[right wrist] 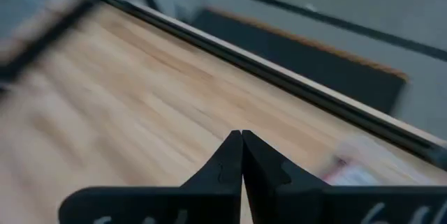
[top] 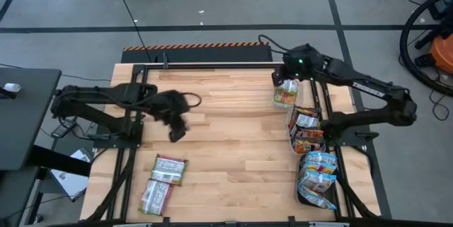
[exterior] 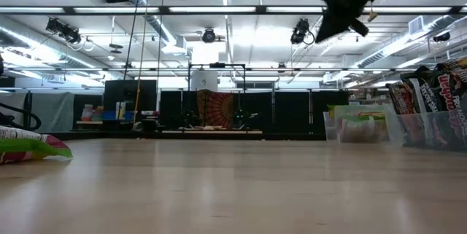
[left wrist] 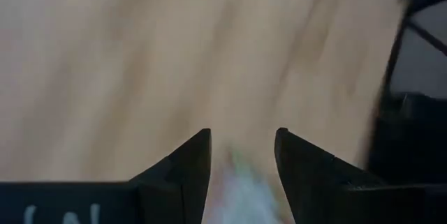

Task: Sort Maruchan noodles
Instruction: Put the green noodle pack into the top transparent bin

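Note:
Two silver-green noodle packets (top: 170,169) (top: 156,195) lie flat on the table's near left; one shows in the low view (exterior: 29,147). My left gripper (top: 177,128) (left wrist: 242,158) hovers open over the bare wood just beyond them, and a pale green blur shows between its fingers. My right gripper (top: 287,78) (right wrist: 242,140) is shut on nothing, raised above the far right corner, over a clear tray of silver-green packets (top: 285,95). Dark brown-red packets (top: 306,131) and pale blue packets (top: 318,177) stand in trays along the right edge.
The clear trays (exterior: 430,126) line the table's right edge. Bare wood (top: 233,135) spans the table's middle. A dark rail (top: 212,64) runs along the far edge. My right arm (exterior: 343,1) hangs high in the low view.

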Robot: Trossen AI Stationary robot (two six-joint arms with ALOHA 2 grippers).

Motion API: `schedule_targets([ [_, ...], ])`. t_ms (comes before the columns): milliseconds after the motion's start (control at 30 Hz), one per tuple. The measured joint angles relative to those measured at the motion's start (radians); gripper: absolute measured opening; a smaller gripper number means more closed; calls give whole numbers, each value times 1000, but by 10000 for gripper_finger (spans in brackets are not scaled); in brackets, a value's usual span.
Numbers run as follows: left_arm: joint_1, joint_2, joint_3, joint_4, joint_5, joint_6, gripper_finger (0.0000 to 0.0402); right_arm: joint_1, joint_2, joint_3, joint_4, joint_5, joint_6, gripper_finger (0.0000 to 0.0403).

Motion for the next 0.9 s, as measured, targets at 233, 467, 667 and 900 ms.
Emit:
schedule_targets([
  [233,-240,-41,-124,-154,195,-652,168,151,-22,-1,20,-134,-21,77],
  [467,-362,-62,-426,47,300,-846,204,292,-16,-1,31,-69,-39,157],
  [667,-340,-62,-650,115,513,-750,224,329,-16,-1,30,-58,-46,168],
  [900,-334,-62,-822,384,516,-710,224,315,-16,-1,30,-58,1,167],
])
